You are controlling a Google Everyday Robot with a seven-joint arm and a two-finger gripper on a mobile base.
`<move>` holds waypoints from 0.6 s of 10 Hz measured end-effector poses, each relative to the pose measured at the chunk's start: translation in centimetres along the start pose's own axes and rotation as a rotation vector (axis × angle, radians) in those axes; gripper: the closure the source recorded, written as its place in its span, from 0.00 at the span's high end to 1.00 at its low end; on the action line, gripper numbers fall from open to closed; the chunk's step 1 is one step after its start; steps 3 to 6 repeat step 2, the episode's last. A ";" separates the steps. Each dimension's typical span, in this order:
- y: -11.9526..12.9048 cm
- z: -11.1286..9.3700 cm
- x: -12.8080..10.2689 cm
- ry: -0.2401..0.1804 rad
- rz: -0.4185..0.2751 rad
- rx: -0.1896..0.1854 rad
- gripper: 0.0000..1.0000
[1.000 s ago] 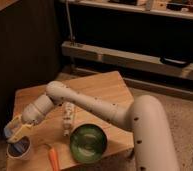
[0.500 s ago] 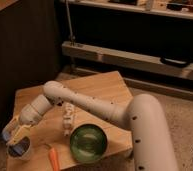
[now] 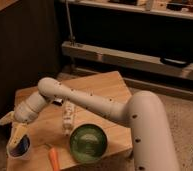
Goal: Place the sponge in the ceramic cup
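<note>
The white ceramic cup [image 3: 18,149] stands at the front left corner of the wooden table [image 3: 97,87]. The blue sponge [image 3: 22,144] shows inside the cup, below its rim. My gripper [image 3: 11,127] hangs just above the cup and slightly to its left, open. One finger points left and the other reaches down to the cup's rim. Nothing is held between them.
A glossy green bowl [image 3: 88,143] sits at the table's front edge, with an orange carrot-like item [image 3: 54,158] to its left. A clear bottle [image 3: 68,116] lies on its side mid-table under my arm. Dark shelving runs behind the table.
The gripper has shifted a little to the left and up over the cup, and its fingers stand wider apart. The blue sponge stays in the cup.
</note>
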 end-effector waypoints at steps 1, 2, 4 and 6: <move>0.1 -0.1 0.6 -0.011 -0.013 -0.011 0.79; 0.2 -0.1 1.1 -0.024 -0.029 -0.023 0.79; 0.2 -0.1 1.1 -0.024 -0.029 -0.023 0.79; 0.2 -0.1 1.1 -0.024 -0.029 -0.023 0.79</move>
